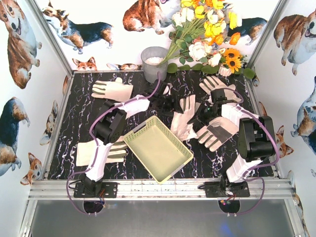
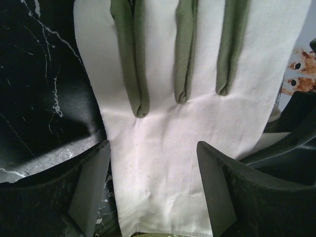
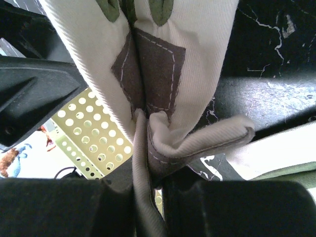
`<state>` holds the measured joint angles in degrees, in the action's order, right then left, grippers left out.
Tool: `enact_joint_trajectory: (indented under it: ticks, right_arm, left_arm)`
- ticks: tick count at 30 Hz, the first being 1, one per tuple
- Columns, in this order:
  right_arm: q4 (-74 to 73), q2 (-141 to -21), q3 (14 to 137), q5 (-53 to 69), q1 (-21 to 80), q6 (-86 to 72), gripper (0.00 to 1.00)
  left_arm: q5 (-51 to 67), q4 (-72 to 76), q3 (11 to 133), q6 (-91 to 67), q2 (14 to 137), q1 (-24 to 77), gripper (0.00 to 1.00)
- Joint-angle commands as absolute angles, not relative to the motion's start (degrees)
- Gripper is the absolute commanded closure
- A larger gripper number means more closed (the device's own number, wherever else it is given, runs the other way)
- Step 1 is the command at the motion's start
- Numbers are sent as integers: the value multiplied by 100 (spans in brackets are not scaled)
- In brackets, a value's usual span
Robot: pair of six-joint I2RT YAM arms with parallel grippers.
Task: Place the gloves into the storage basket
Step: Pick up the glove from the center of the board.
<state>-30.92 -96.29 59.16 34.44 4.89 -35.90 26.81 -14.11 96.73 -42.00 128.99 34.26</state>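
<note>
The pale yellow-green storage basket [image 1: 158,148] sits at the table's middle front with nothing in it. My right gripper [image 1: 201,117] [image 3: 148,173] is shut on a cream glove [image 1: 183,119] [image 3: 197,44], pinching its bunched palm by the brown patch just right of the basket [image 3: 89,133]. My left gripper [image 1: 164,102] [image 2: 154,148] is open behind the basket. Its fingers [image 2: 94,182] straddle the cuff of the same glove [image 2: 187,123], whose green-backed fingers point away. Other gloves lie at the back left [image 1: 112,90], front left [image 1: 98,153], right [image 1: 217,133] and back right [image 1: 217,85].
A grey metal bucket [image 1: 154,63] stands at the back centre beside a bunch of artificial flowers [image 1: 207,29]. White walls printed with corgis close in the black marble table [image 1: 79,123]. An aluminium rail [image 1: 158,188] runs along the near edge.
</note>
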Motion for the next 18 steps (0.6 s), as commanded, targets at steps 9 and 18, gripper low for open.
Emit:
enact_joint_trajectory:
  ticks: [9,18]
  right_arm:
    - [-1996,-9490,5549,3540,501,-4279,89]
    - [-1453,-9604,5098,3432,501,-4486,59]
  left_arm:
    - [2966,-1637,10011,-4218,13421,3436,40]
    - [2878,-1834,9795,-4237,13186,3437,39]
